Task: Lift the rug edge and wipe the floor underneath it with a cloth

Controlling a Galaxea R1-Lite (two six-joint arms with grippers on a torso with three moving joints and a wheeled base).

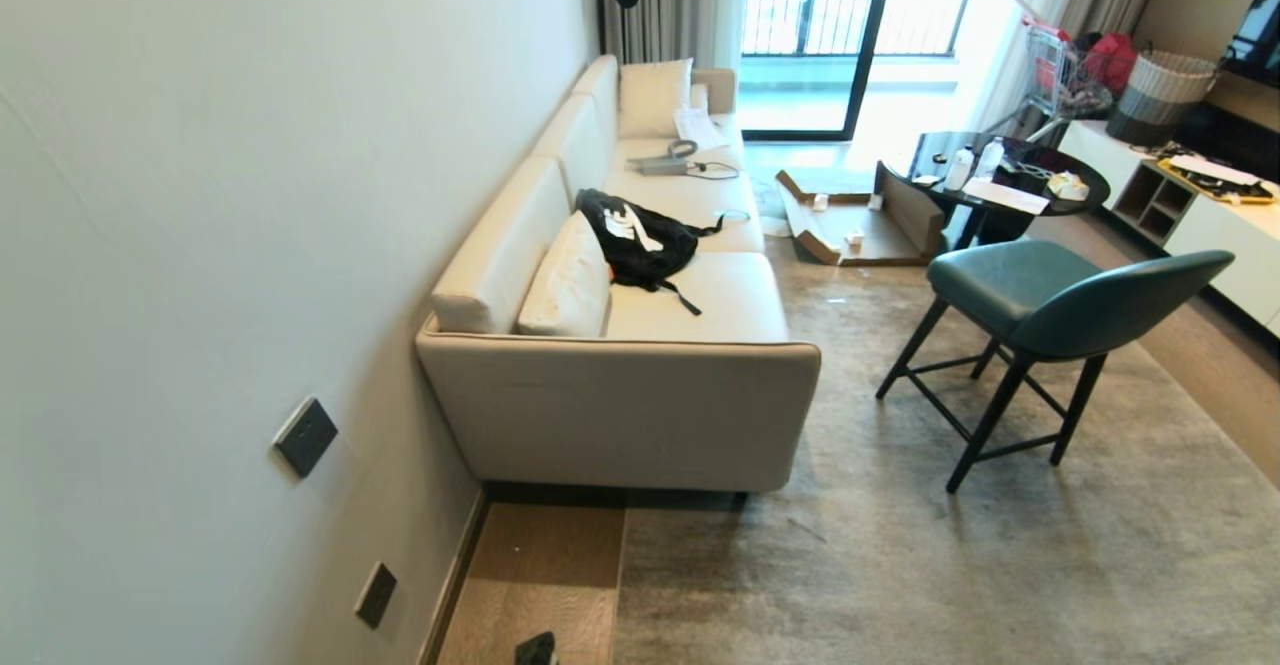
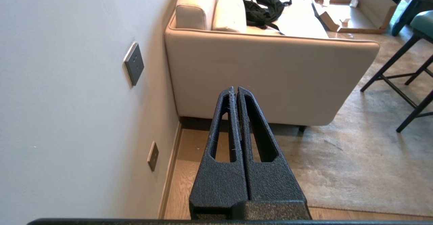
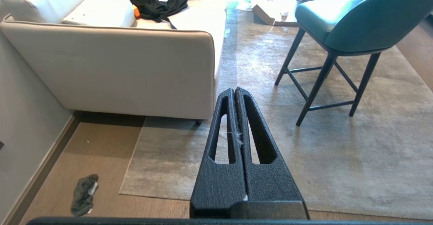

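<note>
The pale grey rug (image 1: 900, 545) lies flat, and its rug edge (image 3: 130, 160) runs from the sofa foot to a corner (image 3: 121, 192) near me. Brown wood floor (image 3: 98, 150) shows between that edge and the wall. On that strip, apart from the rug, lies a small dark grey cloth (image 3: 84, 194), crumpled. My left gripper (image 2: 235, 89) is shut and empty, held in the air facing the sofa's end. The right gripper (image 3: 234, 89) is also shut and empty, above the rug near its corner. Neither arm shows in the head view.
A cream sofa (image 1: 620, 405) stands along the wall with a black bag (image 1: 640, 240) on its seat. A teal chair (image 1: 1050, 295) stands on the rug to the right. Behind it are a round black table (image 1: 1010, 180) and an open cardboard box (image 1: 850, 225). Wall sockets (image 1: 305, 435) sit on the left.
</note>
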